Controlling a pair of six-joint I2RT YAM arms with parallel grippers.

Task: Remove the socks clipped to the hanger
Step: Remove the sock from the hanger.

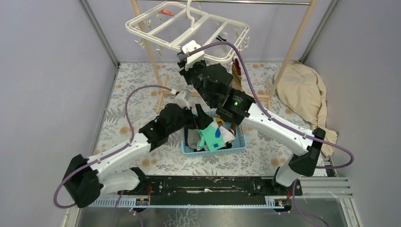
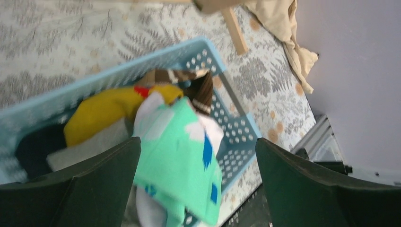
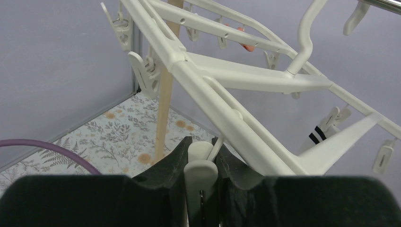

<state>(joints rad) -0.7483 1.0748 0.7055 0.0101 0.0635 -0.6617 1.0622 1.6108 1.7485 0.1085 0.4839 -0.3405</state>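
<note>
The white hanger (image 1: pixel 189 28) hangs tilted at the back, its bars (image 3: pixel 246 78) running across the right wrist view. My right gripper (image 3: pixel 202 142) is raised to the hanger's near edge (image 1: pixel 187 59) and is shut on one white clip (image 3: pixel 201 170). A dark red sock (image 1: pixel 236 71) still hangs from the hanger's right side. My left gripper (image 2: pixel 198 142) stands open over the blue basket (image 2: pixel 198 52), nothing gripped. Below it a teal sock (image 2: pixel 179 156) with blue marks lies on the pile, beside a yellow sock (image 2: pixel 101 111) and a brown-striped one (image 2: pixel 198 90).
The basket (image 1: pixel 241 139) sits mid-table between the arms on the flowered cloth. A pale wooden rack (image 1: pixel 151 52) carries the hanger. A large beige cloth (image 1: pixel 305 90) lies at the right by the wall. An orange clip (image 1: pixel 166 12) sits on the hanger's far side.
</note>
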